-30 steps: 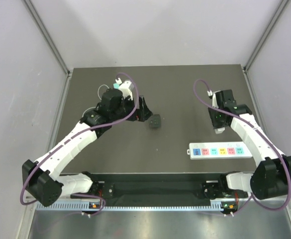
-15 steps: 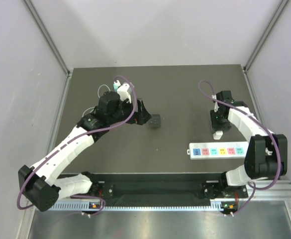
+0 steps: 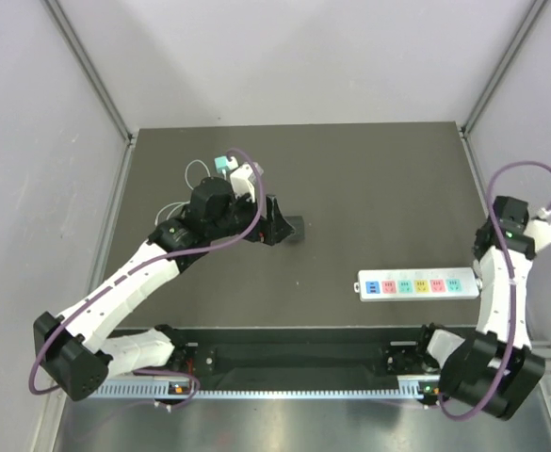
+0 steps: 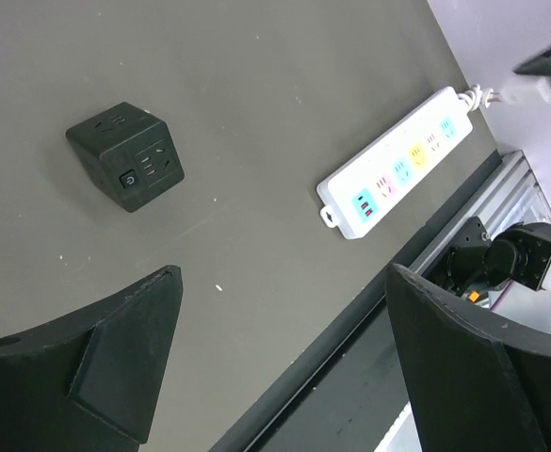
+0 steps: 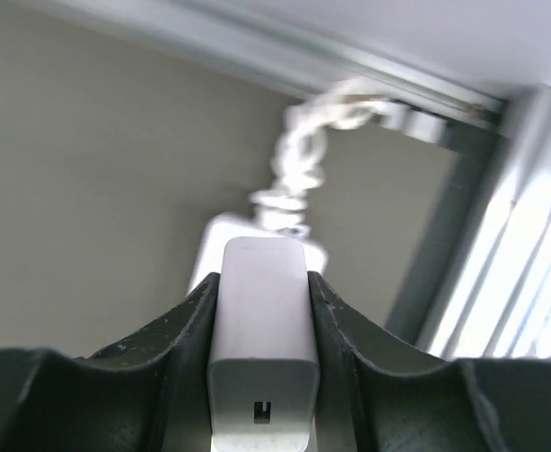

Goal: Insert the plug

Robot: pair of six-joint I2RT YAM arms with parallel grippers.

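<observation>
The right pincer [image 5: 262,282] is clenched on the white plug [image 5: 261,358], off the 3 o'clock end of the strip [image 3: 414,283] in the top view. The left pincer [image 4: 284,348] is released, hovering over the desk [image 3: 369,179]. The cube [image 4: 124,155] lies at its 11 o'clock and the strip at 1 o'clock. There are one plug, one strip and one cube.

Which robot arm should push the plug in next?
Right. The right pincer grips the white plug, close to the end of the power strip. The left pincer is open, holding nothing, farther off near the black cube socket.
</observation>
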